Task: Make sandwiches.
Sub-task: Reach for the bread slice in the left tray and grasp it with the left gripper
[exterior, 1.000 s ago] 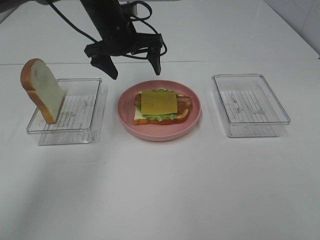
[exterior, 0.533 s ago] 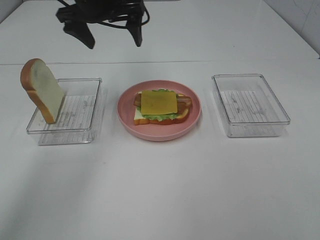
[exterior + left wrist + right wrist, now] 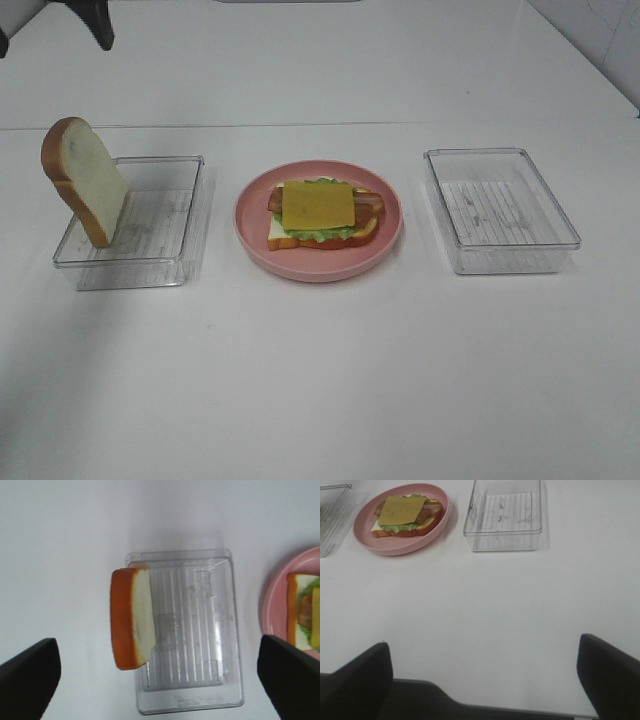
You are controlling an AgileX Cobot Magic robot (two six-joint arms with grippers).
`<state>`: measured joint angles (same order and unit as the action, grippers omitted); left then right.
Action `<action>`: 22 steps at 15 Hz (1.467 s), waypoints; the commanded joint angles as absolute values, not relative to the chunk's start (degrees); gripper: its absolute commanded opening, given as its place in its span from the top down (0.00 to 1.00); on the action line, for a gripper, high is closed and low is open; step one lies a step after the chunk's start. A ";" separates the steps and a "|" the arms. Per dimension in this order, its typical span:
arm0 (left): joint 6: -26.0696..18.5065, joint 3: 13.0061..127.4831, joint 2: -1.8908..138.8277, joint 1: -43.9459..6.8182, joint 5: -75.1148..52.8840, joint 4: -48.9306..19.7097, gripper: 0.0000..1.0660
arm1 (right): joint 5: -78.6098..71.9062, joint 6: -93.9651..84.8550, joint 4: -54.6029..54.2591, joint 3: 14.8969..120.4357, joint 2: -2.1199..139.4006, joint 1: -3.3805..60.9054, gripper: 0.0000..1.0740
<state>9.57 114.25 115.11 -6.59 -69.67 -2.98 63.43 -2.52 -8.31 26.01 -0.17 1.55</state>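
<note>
I have the table [image 3: 330, 380] from above: a pink plate [image 3: 318, 266] sits in the middle with the open sandwich [image 3: 322, 215] on it. Its layers show as a bread base, green lettuce [image 3: 318, 234], brown meat strips [image 3: 372, 205] and a yellow cheese square [image 3: 318, 204] on top, uncovered.

A loose bread slice [image 3: 84, 181] stands tilted on the far-left edge of the left tray [image 3: 160, 268], crust up, leaning over the tray's ribbed floor. The right tray [image 3: 505, 255] lies to the right of the plate, well apart from it.

My left gripper [image 3: 160, 680] hangs above the left tray with its jaws spread wide, one dark finger [image 3: 30, 675] at each side of the wrist view, nothing between them. My right gripper [image 3: 485, 680] sits over the near table edge, jaws also wide and holding nothing.

I can read no brand, label or writing on anything; the marks on the tray floors are only moulded ribs.
</note>
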 commanded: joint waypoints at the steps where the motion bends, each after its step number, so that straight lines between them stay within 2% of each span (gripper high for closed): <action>1: 7.85 111.10 115.05 -3.90 -75.57 -3.21 0.06 | 62.97 -2.58 -8.71 25.78 -1.60 1.38 0.11; 3: 4.76 110.64 117.23 -2.98 -75.52 -3.84 0.06 | 62.97 -2.58 -8.71 25.78 -1.60 1.38 0.11; 6: 3.15 110.64 121.01 -2.98 -75.46 -4.01 0.06 | 62.97 -2.58 -8.71 25.78 -1.60 1.38 0.11; 12: 2.12 111.61 128.86 -2.98 -71.85 -4.70 0.07 | 62.97 -2.58 -8.71 25.78 -1.60 1.38 0.11; 14: 2.12 111.61 129.43 -2.98 -70.13 -4.64 0.10 | 62.97 -2.58 -8.71 25.78 -1.60 1.38 0.11; 17: 1.78 111.61 130.12 -2.98 -68.64 -4.64 0.21 | 62.97 -2.58 -8.71 25.78 -1.60 1.38 0.11; 18: 1.78 111.61 130.12 -2.98 -68.35 -4.64 0.27 | 62.97 -2.58 -8.71 25.78 -1.60 1.38 0.11; 19: 1.72 111.61 130.18 -2.98 -68.41 -4.64 0.43 | 62.97 -2.58 -8.71 25.78 -1.60 1.38 0.11; 20: 1.66 111.61 130.12 -2.98 -68.53 -4.64 0.53 | 62.97 -2.58 -8.71 25.78 -1.60 1.38 0.11; 21: 1.43 111.61 130.18 -2.98 -68.58 -4.64 0.58 | 62.97 -2.58 -8.71 25.78 -1.60 1.38 0.11; 22: 0.00 111.61 130.18 -2.98 -68.41 -4.64 0.74 | 62.97 -2.58 -8.71 25.78 -1.60 1.38 0.11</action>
<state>0.46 111.44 129.89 -2.98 -68.53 -4.81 63.43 -2.52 -8.37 26.01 -0.17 1.55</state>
